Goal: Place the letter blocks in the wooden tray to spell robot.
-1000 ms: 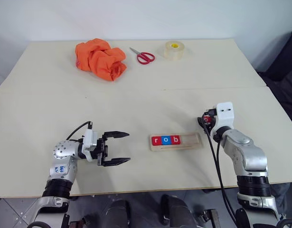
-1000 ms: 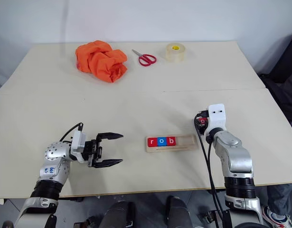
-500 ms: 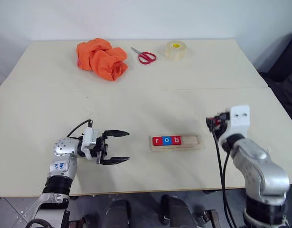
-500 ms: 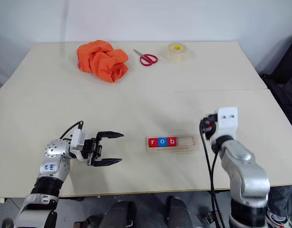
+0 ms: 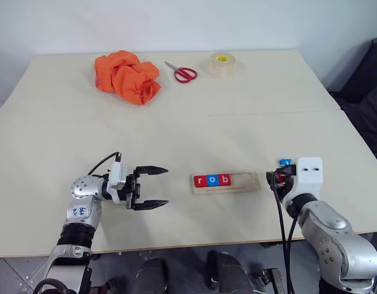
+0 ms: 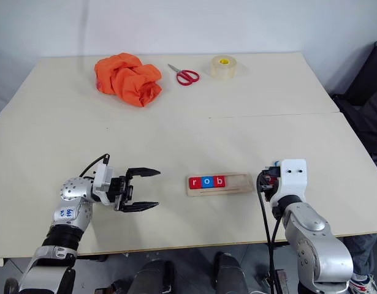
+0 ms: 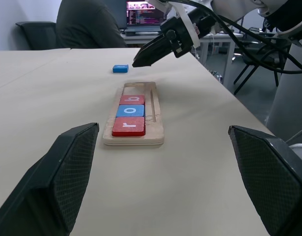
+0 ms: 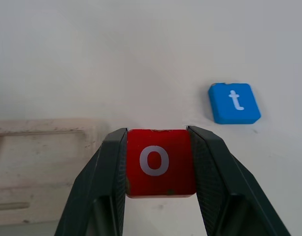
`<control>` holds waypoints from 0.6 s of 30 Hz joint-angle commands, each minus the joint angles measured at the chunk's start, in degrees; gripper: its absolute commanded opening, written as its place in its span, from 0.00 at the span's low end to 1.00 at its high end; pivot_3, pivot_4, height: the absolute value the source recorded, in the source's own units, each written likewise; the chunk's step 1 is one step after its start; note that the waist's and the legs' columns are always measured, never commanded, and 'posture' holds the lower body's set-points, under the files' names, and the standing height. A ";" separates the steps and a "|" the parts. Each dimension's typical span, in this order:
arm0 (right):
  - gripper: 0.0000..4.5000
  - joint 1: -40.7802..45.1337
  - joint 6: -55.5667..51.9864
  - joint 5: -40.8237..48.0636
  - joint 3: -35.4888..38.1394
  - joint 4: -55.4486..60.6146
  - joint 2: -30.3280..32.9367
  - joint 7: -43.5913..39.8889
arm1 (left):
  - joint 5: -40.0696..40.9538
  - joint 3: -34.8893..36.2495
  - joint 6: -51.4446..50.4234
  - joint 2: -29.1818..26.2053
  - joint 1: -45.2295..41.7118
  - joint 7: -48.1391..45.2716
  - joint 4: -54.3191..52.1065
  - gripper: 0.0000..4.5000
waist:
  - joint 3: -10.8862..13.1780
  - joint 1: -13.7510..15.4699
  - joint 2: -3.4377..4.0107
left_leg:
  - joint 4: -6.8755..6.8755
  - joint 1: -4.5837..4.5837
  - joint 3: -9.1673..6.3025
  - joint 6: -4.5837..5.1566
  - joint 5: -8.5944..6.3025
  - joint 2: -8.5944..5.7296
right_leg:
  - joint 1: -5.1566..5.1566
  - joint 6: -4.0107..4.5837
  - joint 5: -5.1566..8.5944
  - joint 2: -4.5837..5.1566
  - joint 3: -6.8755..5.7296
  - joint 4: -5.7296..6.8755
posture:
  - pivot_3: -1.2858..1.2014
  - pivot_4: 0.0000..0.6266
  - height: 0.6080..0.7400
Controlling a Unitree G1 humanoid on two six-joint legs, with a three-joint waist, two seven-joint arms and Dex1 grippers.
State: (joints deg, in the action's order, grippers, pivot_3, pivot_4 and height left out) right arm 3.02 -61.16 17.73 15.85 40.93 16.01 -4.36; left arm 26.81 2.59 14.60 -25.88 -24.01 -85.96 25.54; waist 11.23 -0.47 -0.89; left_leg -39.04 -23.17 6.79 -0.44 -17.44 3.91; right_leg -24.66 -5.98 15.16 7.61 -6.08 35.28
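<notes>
The right hand [image 8: 158,172] pinches a red "o" block [image 8: 159,162] between its two fingers, just off the empty end of the wooden tray [image 5: 227,182], with the blue "t" block [image 8: 234,103] lying on the surface [image 5: 188,135] near it. The tray holds red "r" [image 7: 128,126], blue "o" [image 7: 130,110] and red "b" [image 7: 132,100] side by side. On the tray's other side, the left hand [image 5: 152,187] hovers apart from it, fingers spread wide and empty.

Head stereo pair is looking down over the whole table [image 5: 249,86]. Left wrist cam is sitting low, looking along the tray [image 7: 133,115]. Right wrist cam is hovering close over the tray's empty end and t block [image 8: 234,102].
</notes>
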 commanded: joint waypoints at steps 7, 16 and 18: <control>1.00 -0.93 3.66 2.40 1.50 0.55 7.39 -8.26 | 1.43 0.72 0.11 -0.37 1.87 -1.02 -3.49 1.00 | 0.00 0.17 0.00 | 0.01 0.00 -0.01 0.01 0.00 0.00 | 0.00 0.00 0.00 0.00 0.00 -0.03 | 0.52 0.24 1.00; 1.00 1.03 8.79 5.12 0.68 -5.98 24.19 -24.98 | 1.59 1.12 -0.22 -0.32 4.33 0.28 -6.38 1.00 | 0.00 0.22 0.00 | 0.01 0.00 -0.01 0.02 -0.01 0.00 | 0.02 -0.02 -0.01 0.00 0.00 -0.08 | 0.52 0.24 1.00; 1.00 1.61 11.76 4.92 -0.28 -9.46 29.06 -30.39 | 1.55 1.25 -0.32 -0.31 4.94 0.80 -7.08 1.00 | 0.00 0.27 0.00 | 0.01 0.00 0.00 0.02 -0.01 0.00 | 0.02 -0.02 -0.01 0.01 0.00 -0.09 | 0.52 0.24 1.00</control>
State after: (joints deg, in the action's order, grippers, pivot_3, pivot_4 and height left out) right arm 3.85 -52.44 22.21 15.75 32.84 42.59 -30.43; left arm 27.13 3.05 14.33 -25.91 -19.63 -85.64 20.65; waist 11.23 -0.20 -0.89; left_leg -39.03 -23.16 6.77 -0.42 -17.46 3.90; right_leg -24.61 -6.00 15.15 7.62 -6.09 35.18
